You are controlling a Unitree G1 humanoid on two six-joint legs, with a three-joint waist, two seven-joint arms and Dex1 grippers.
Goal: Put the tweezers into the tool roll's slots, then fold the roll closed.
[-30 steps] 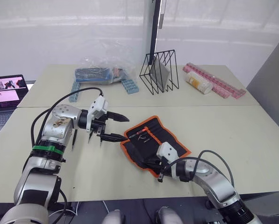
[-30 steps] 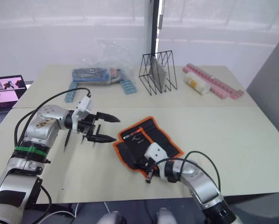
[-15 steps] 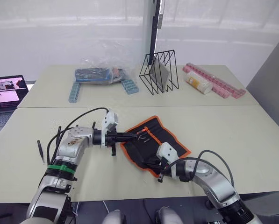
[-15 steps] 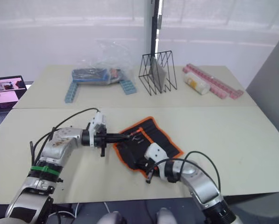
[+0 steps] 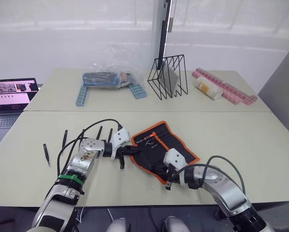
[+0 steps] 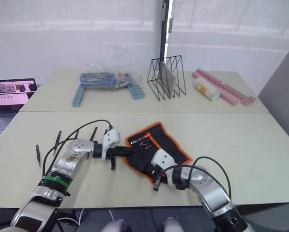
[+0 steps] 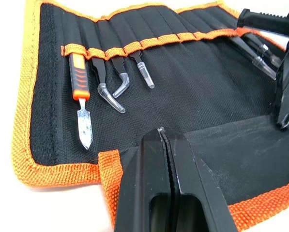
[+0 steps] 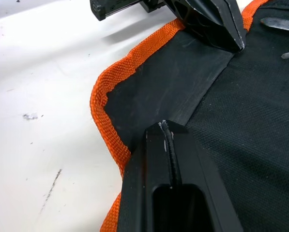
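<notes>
Tool roll lies open, orange-edged; slots hold tools.

Both claws crowd the tool roll — table rightward bare.

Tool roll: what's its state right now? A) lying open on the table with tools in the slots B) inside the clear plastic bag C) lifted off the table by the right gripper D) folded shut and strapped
A: the tool roll lies open on the table, several tools tucked in its slots.
</notes>
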